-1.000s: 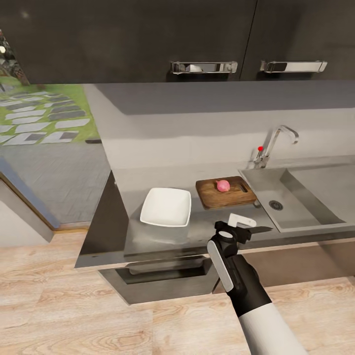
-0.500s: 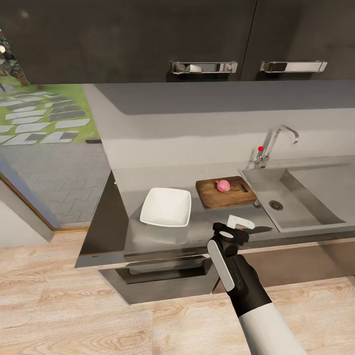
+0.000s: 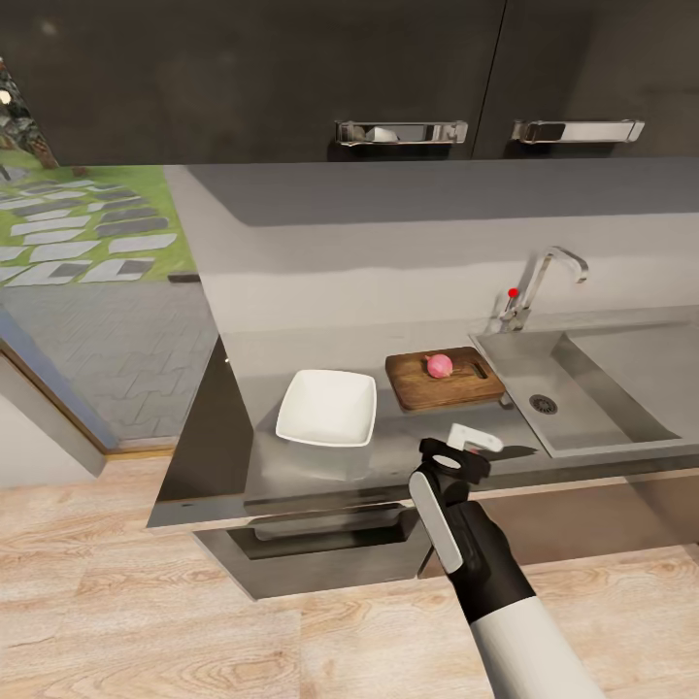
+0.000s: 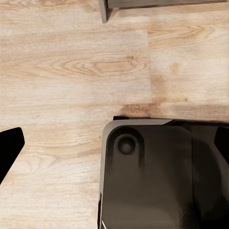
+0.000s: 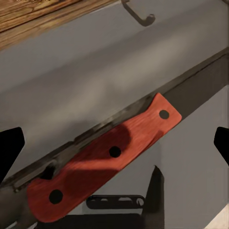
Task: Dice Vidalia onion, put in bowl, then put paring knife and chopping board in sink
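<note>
A pink-red Vidalia onion (image 3: 439,365) rests on the brown chopping board (image 3: 445,380), which lies on the dark countertop (image 3: 291,466) between the white bowl (image 3: 326,408) and the steel sink (image 3: 592,408). My right gripper (image 3: 469,445) hovers low over the countertop's front strip, just before the board. In the right wrist view the red-handled paring knife (image 5: 102,167) lies flat on the counter between the widely spread fingers of the open right gripper (image 5: 114,143). The left wrist view looks down at the wood floor; two black fingertips sit at the left and right frame edges.
A chrome tap (image 3: 546,282) with a red-knobbed lever (image 3: 513,292) stands behind the sink. Dark wall cabinets (image 3: 291,78) hang above. The counter ends at the left beside a glass door (image 3: 87,291). My dark base (image 4: 157,176) is over the wood floor.
My right gripper has sunk slightly toward the countertop over the knife. Onion, board and bowl have not moved.
</note>
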### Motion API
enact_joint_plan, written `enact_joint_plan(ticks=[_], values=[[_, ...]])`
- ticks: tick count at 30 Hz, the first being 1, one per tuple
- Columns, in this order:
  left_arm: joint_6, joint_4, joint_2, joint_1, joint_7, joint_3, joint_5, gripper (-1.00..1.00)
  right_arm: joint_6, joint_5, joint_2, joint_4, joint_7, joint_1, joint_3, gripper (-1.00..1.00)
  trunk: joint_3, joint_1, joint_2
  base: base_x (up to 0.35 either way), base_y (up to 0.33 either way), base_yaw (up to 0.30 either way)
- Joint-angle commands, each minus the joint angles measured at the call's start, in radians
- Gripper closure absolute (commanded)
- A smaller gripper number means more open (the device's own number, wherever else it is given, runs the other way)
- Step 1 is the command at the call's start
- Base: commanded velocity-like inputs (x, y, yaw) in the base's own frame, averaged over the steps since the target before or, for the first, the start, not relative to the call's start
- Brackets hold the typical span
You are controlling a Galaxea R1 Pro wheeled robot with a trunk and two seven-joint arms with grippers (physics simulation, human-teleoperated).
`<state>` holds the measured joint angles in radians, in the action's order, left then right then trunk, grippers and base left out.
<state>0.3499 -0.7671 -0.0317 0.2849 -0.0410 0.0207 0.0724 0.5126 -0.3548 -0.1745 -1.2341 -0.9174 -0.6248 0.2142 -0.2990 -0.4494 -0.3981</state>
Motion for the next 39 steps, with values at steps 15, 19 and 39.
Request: enact_joint_plan(ticks=[15,19,39], values=[[0.001,0.0,-0.001,0.0,-0.002,0.002,0.007,-1.0,0.012,-0.12,0.0,-0.01,-0.009,-0.001,-0.085,-1.0,-0.002,-0.001,-0.002,0.0,0.0,0.0],[0.001,0.0,-0.001,0.0,-0.002,0.002,0.007,-1.0,0.012,-0.129,0.0,-0.01,-0.009,-0.001,-0.086,-1.0,-0.002,-0.001,-0.002,0.0,0.0,0.0],[0.001,0.0,-0.001,0.0,-0.002,0.002,0.008,-1.0,0.012,-0.137,0.0,-0.01,-0.009,-0.001,-0.085,-1.0,-0.015,-0.001,-0.002,0.01,0.0,0.0]])
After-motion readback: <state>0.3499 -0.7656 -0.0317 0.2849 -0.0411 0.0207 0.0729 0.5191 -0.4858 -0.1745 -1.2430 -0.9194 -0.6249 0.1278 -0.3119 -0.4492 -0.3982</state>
